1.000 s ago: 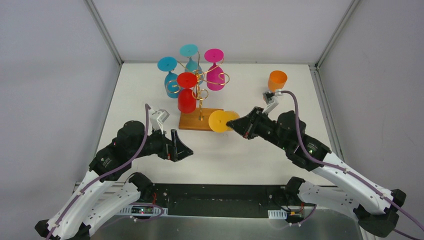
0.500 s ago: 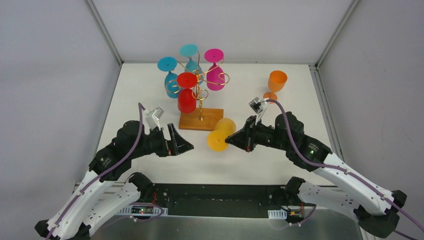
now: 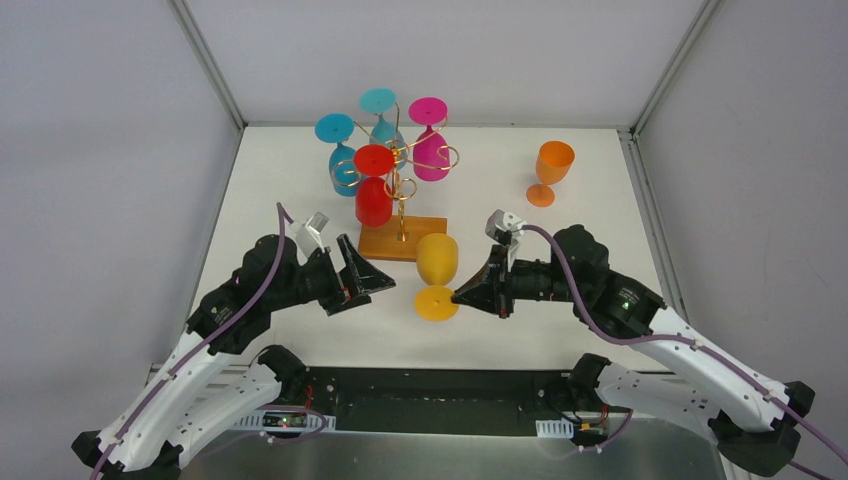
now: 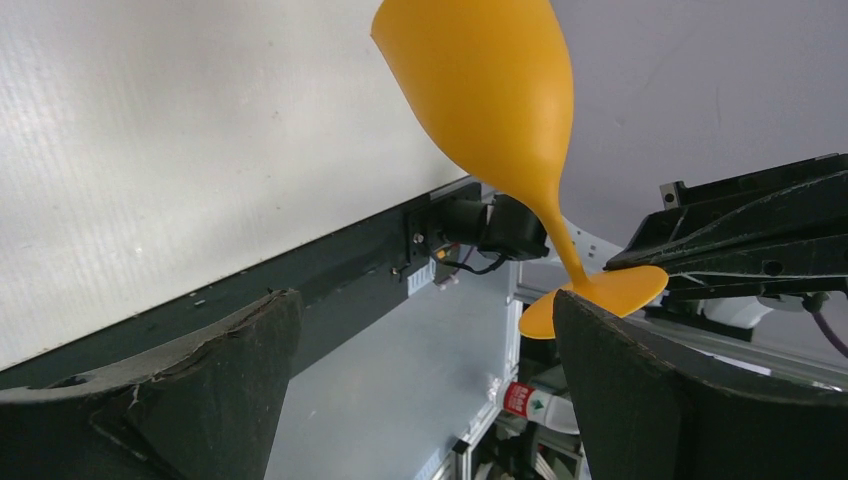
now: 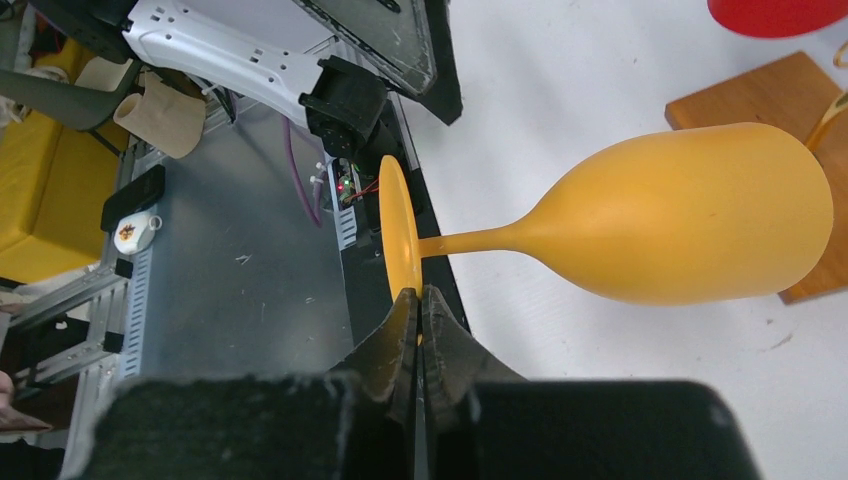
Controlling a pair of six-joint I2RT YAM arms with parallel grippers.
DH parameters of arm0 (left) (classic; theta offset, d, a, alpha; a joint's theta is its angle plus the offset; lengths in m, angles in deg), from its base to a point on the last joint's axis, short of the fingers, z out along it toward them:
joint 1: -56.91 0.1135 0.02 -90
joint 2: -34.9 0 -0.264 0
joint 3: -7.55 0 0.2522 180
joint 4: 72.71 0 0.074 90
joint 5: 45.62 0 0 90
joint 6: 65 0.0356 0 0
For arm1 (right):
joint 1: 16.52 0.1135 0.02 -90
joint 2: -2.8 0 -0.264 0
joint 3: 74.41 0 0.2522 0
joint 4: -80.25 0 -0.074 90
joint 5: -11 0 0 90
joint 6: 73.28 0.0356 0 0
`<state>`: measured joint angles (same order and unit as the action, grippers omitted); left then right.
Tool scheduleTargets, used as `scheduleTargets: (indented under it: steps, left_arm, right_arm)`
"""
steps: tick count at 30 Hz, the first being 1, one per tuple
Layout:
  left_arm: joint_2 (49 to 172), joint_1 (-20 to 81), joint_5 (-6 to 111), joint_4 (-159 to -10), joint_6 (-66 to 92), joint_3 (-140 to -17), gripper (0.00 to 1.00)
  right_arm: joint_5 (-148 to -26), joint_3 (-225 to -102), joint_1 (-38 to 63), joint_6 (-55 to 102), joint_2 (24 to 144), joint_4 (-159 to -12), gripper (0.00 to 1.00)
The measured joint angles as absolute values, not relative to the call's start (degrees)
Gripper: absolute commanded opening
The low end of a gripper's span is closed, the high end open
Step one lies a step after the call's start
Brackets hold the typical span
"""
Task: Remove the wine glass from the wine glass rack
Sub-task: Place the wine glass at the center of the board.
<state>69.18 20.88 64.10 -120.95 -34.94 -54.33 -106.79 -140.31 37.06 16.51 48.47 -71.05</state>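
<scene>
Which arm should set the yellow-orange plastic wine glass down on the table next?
Left. The right gripper is shut on the foot of the yellow-orange plastic wine glass; the left gripper is open, ready to take it over.

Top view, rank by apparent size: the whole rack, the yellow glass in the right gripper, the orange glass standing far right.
1. wine glass rack, clearly largest.
2. yellow glass.
3. orange glass.
Places two and three are unsure: the yellow one lies side-on, probably nearer the camera, while the orange is seen from above.
</scene>
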Motion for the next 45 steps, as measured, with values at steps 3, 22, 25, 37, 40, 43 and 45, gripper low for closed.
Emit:
scheduleTargets:
  steps: [3, 22, 25, 37, 40, 43, 45]
  left_arm:
    - [69.7, 20.9, 66.0, -118.9, -37.5, -53.3, 1.00]
    - [71.4, 20.9, 74.4, -111.0, -45.2, -49.3, 0.89]
    - [71.4, 20.9, 74.5, -110.6, -45.5, -49.3, 0.80]
    - [71.4, 20.9, 75.8, -108.6, -46.1, -47.7, 0.40]
    - [71.5, 20.9, 75.8, -108.2, -46.2, -47.5, 0.29]
    - [71.5, 20.9, 75.9, -107.9, -46.2, -47.5, 0.14]
    - [71.5, 20.9, 76.0, -107.1, -46.5, -47.3, 0.00]
  right_arm:
    - [-107.8, -140.3, 37.9, 13.8, 48.8, -72.4, 0.00]
    - [-103.6, -140.4, 49.1, -2.2, 59.0, -83.2, 0.00]
    - [-102.2, -140.4, 50.2, -3.5, 59.9, -84.0, 0.00]
    - [-99.8, -140.4, 51.4, -4.6, 60.9, -87.1, 0.00]
    - [-99.6, -140.4, 51.6, -4.6, 61.0, -87.2, 0.00]
    - [-99.6, -140.4, 51.6, -4.6, 61.3, -87.2, 0.00]
    - [-99.6, -140.4, 51.6, -4.6, 61.5, -87.2, 0.00]
